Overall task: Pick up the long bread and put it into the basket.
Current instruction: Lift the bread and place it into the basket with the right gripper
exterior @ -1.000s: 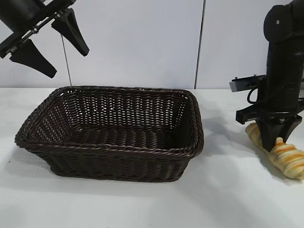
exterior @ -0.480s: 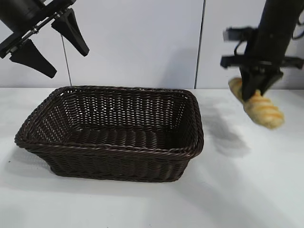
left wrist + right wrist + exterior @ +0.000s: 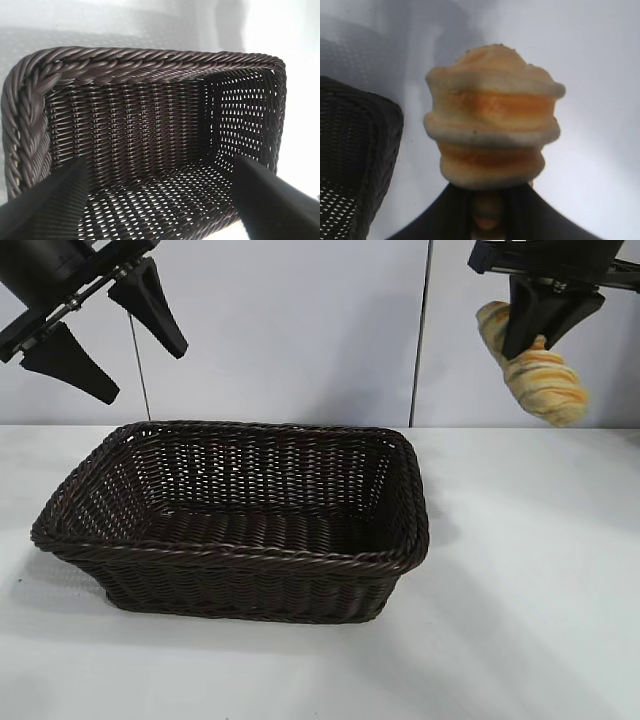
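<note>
The long bread [image 3: 545,380] is golden-yellow with orange-brown ridges and hangs high in the air at the upper right, tilted. My right gripper [image 3: 535,325] is shut on the bread near its upper end, well above the table and to the right of the basket. In the right wrist view the bread [image 3: 492,117] fills the middle, pinched between the dark fingers [image 3: 445,215]. The dark brown wicker basket [image 3: 90,530] sits on the table at centre left and holds nothing. My left gripper [image 3: 105,335] is open, parked high above the basket's left end, looking down into the basket [image 3: 140,60].
The table [image 3: 520,620] is white, with a pale wall behind. The basket's corner [image 3: 355,150] shows beside the bread in the right wrist view.
My right gripper has lifted the bread from the table at the right up high into the air, drifting slightly left. The left arm has not moved.
</note>
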### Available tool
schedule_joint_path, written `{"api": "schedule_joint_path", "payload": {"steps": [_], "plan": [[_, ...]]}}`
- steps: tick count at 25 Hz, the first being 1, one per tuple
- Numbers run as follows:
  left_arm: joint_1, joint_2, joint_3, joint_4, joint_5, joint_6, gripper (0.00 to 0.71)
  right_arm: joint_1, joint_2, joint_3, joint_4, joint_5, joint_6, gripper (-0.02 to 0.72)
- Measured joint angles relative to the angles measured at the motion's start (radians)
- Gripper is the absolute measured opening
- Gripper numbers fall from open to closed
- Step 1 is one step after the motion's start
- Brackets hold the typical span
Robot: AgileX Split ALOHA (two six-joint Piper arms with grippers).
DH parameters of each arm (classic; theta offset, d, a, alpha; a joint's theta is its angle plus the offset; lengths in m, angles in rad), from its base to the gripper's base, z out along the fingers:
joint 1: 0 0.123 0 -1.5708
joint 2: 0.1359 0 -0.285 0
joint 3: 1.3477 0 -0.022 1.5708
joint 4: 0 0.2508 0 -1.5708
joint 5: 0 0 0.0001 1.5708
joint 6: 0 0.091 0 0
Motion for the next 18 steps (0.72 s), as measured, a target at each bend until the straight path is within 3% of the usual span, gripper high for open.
{"api": "schedule_joint_path", "payload": {"steps": [9,18], "plan": [[0.0,0.0,0.0,0.0,0.0,0.001,0.571,0.229,0.032,0.0,0.012,-0.082,0.0,0.117],[0.0,0.0,0.0,-0.001,0.001,0.001,0.571,0.255,0.162,0.0,0.012,-0.172,0.0,0.119]]}}
